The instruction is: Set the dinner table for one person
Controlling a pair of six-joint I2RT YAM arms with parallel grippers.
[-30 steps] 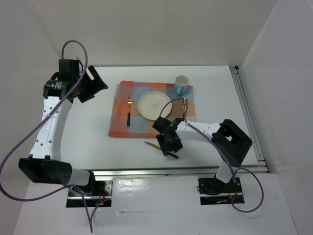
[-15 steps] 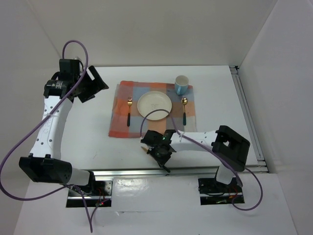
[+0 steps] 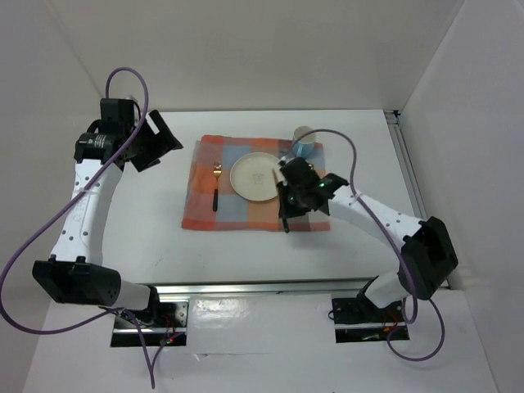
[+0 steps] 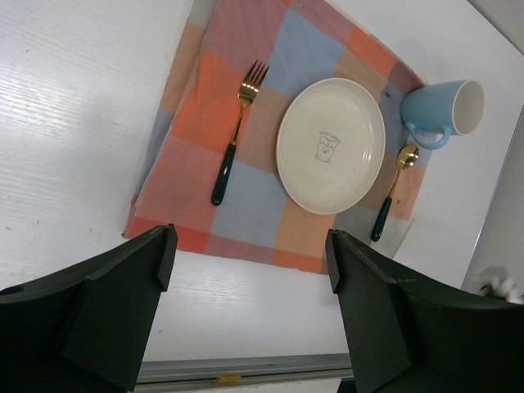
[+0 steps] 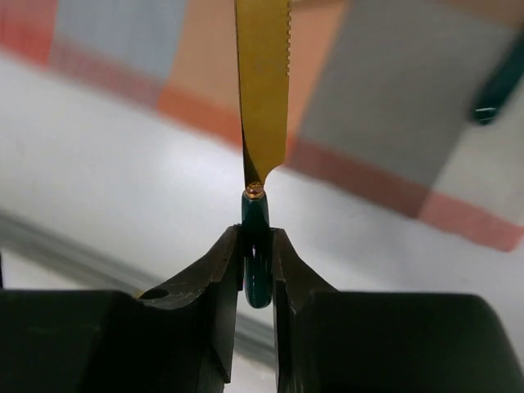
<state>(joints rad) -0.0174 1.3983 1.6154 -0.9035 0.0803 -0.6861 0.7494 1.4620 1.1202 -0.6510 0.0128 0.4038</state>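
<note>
Above the right side of the orange-and-grey checked cloth mat (image 3: pixel 201 209) on the big white dinner table (image 3: pixel 147 229), I have my right gripper (image 5: pixel 256 246) squeezing the dark green handle of the gold metal knife (image 5: pixel 264 90), blade pointing straight out past the fingertips.

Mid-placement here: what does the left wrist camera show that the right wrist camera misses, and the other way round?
Left wrist only: the fork, plate and blue mug laid out on the mat. Right wrist only: the right hand shut on the knife by its dark green handle, gold serrated blade pointing away. Both: the spoon's handle, the checked mat and the white table.
</note>
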